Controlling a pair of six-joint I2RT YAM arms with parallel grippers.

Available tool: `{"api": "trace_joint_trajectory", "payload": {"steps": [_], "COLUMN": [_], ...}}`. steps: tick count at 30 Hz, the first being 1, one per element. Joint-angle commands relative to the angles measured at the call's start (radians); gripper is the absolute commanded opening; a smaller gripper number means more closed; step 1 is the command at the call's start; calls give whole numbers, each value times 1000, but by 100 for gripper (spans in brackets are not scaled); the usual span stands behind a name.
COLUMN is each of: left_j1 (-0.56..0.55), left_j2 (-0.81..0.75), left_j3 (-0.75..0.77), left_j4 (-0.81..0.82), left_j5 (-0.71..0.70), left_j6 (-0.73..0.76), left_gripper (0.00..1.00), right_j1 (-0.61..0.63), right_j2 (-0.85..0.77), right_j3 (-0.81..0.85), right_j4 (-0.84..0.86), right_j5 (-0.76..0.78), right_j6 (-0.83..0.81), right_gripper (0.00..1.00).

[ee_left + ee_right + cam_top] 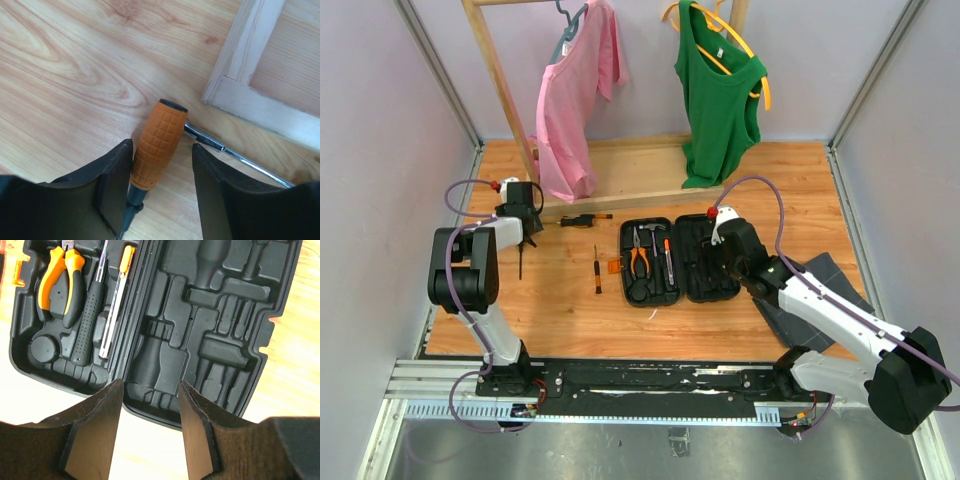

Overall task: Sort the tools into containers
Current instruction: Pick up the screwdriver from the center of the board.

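Left gripper [162, 145] low over the table [560, 300] at far left, jaws apart around an orange handle [159, 145]. Left finger [112, 175] touches the handle, right finger [215, 185] sits just off it with a visible gap, so not clamped yet. Handle's black stem runs back under the gripper. Cannot tell if the handle is off the wood. A chrome rod [235, 156] lies just right of the handle, partly behind the right finger, near the rack base [260, 107]. Case [698, 282] lies open at table centre, 2 halves side by side, orange latch [615, 266] at its left edge. Left half holds pliers [49, 285], hammer [86, 320] and a thin orange-topped tool [116, 305], each in a slot. Right gripper [150, 385] hovers above the right half, jaws released, gripping nothing, only moulded slots showing between its fingers. 2 tools lie loose on the table left of the case: a screwdriver [597, 270] just left of the latch, and a black tool [578, 220] farther back by the rack. Tray [830, 280] sits right of the case, under the right arm.
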Motion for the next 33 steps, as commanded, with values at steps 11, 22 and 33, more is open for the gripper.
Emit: {"api": "trace_joint_trajectory", "payload": {"steps": [11, 22, 33], "left_j1": [12, 3, -140], "left_j2": [-49, -323, -575], "left_j3": [-44, -190, -266], "left_j4": [-48, -25, -56], "left_j5": [-2, 154, 276], "left_j6": [-25, -92, -120], "left_gripper": [33, 30, 30], "right_j1": [-16, -16, -19], "right_j2": [-19, -51, -62], "right_j3": [-17, -41, -78], "right_j4": [-15, 25, 89], "right_j5": [-23, 2, 3], "right_j6": [0, 33, 90], "right_gripper": [50, 50, 53]}}
